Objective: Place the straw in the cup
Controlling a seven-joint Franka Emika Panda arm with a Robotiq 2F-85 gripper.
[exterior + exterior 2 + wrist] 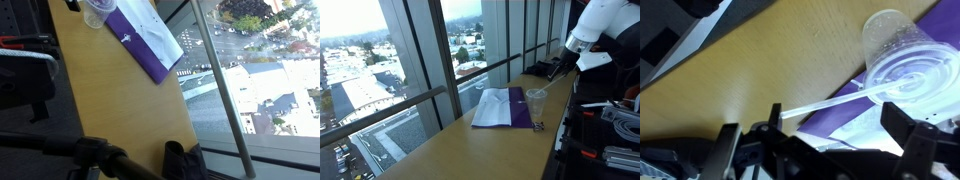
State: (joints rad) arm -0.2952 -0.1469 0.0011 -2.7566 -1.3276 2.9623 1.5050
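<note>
The folder (500,108) lay on the bench (470,150) close to its window edge. 1 cup (536,103) stood upright at the folder's corner nearest the bench's opposite edge. The straw (830,100) slanted with 1 end at the cup's top and the other end out over the folder's border toward bare bench.

- Lit by daylight through the tall windows (420,60), with near-white blown-out patches outside in both exterior views
- Soft sheen across the counter (110,95), without hard shadows
- Underexposed and murky along the bottom edge of an exterior view
- Blurred in the wrist view, the tool (825,150) dark and out of focus up close
- Bright glare on the cup (905,65)
- Coarse and low in detail throughout
</note>
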